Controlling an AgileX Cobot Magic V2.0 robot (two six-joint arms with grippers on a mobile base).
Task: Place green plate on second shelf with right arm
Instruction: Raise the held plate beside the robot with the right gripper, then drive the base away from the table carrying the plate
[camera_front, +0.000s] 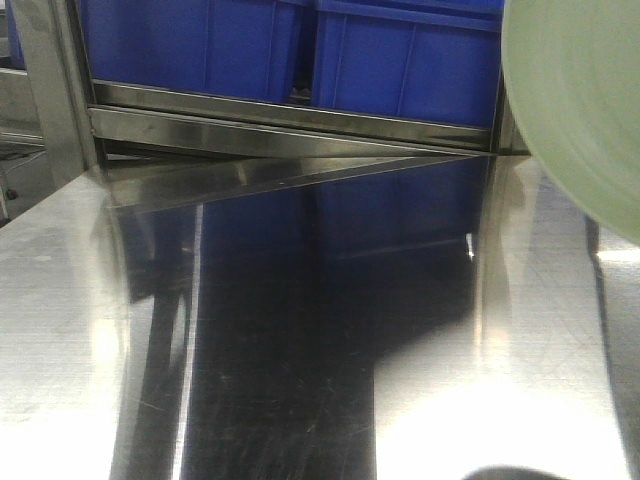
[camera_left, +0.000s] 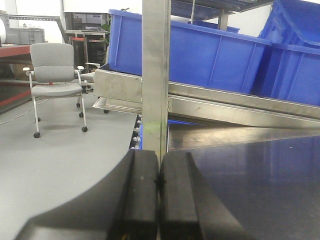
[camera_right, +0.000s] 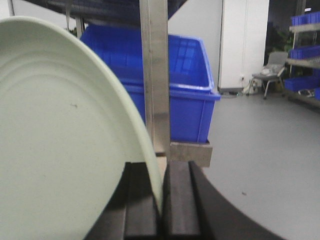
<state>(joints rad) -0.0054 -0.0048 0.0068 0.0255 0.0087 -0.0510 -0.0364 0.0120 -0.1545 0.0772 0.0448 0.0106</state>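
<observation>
The green plate (camera_right: 60, 140) fills the left of the right wrist view, held on edge, its rim pinched between the black fingers of my right gripper (camera_right: 160, 200), which is shut on it. The front view shows the same green plate (camera_front: 580, 100) at the upper right, raised above the steel shelf surface (camera_front: 300, 330). Its upper and right parts run out of that frame. My left gripper (camera_left: 159, 195) is shut with nothing between its pads, in front of a steel rack post (camera_left: 155, 75).
Blue plastic bins (camera_front: 300, 50) sit on the shelf level above the steel surface, on a steel rail (camera_front: 280, 120). A rack post (camera_right: 155, 75) and a blue bin (camera_right: 185, 85) stand just beyond the plate. A grey office chair (camera_left: 52, 75) stands on the floor at left.
</observation>
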